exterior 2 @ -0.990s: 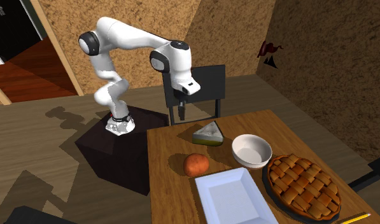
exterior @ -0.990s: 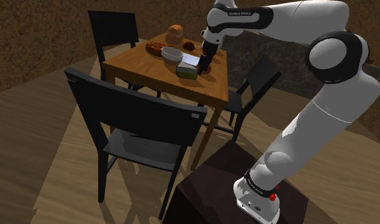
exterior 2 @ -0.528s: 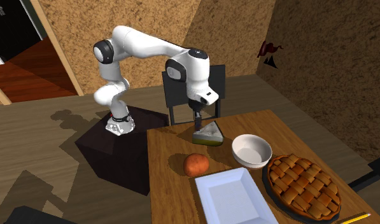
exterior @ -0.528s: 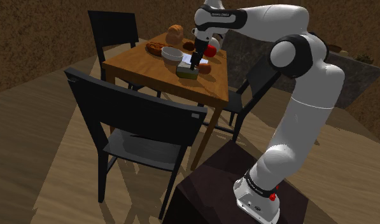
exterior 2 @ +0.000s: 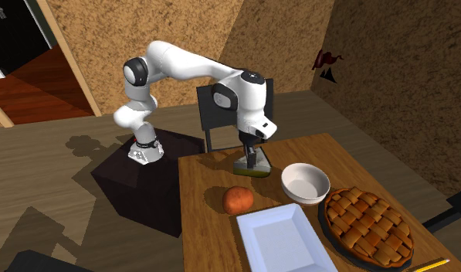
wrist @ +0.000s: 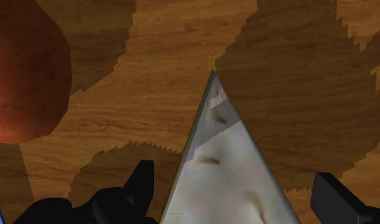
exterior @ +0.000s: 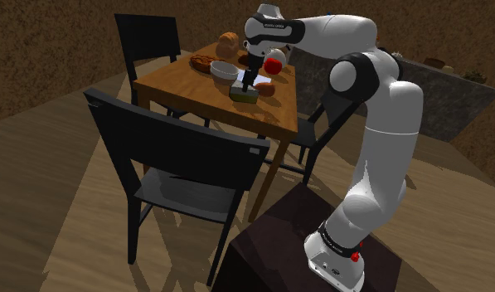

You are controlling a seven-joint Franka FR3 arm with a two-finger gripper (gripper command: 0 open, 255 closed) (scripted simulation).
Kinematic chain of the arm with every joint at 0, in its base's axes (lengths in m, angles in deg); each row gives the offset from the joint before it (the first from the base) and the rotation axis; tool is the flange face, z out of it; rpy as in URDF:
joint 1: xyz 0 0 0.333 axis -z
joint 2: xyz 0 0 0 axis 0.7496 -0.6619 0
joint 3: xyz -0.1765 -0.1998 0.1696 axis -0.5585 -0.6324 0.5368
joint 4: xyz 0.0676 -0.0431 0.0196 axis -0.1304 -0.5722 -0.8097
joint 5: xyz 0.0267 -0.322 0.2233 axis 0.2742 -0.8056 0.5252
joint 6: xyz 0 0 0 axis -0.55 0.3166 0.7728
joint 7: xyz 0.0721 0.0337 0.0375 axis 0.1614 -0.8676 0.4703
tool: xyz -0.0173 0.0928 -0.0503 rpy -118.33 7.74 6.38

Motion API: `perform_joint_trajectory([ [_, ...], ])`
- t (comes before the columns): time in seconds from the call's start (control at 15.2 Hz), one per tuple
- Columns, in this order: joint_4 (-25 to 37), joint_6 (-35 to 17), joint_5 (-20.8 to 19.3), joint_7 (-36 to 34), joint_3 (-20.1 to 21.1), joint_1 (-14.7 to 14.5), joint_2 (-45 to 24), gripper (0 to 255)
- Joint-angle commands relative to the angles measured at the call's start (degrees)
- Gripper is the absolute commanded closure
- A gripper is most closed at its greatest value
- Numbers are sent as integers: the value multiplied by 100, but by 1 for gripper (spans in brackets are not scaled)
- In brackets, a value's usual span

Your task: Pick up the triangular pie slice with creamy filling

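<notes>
Lowered since a second ago, the black two-finger pincer (exterior 2: 252,157) straddles the pale, cream-topped triangular pie slice (wrist: 226,172) lying on the brown wooden desk (wrist: 277,76), fingers (wrist: 140,184) apart, seemingly poised to close.

dim warm light; jagged-edged shadows across table (wrist: 163,76)

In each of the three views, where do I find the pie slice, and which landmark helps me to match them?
Shoulder view: pie slice on the table, under the gripper.
Second exterior view: pie slice near the table's far edge, under the gripper.
Wrist view: pie slice between the open fingers.
Shared landmark: the round orange object beside it.
</notes>
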Motion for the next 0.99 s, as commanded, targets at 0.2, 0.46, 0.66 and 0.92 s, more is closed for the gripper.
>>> perform_joint_trajectory([
  [0.2, -247, -261, 5, 8, 5, -10, -11, 0],
  [0.46, -269, -268, 3, 7, 5, -12, 4, 255],
  [0.66, -264, -265, 3, 7, 5, -12, 2, 255],
  [0.92, -177, -186, 3, 5, 4, -8, -6, 255],
])
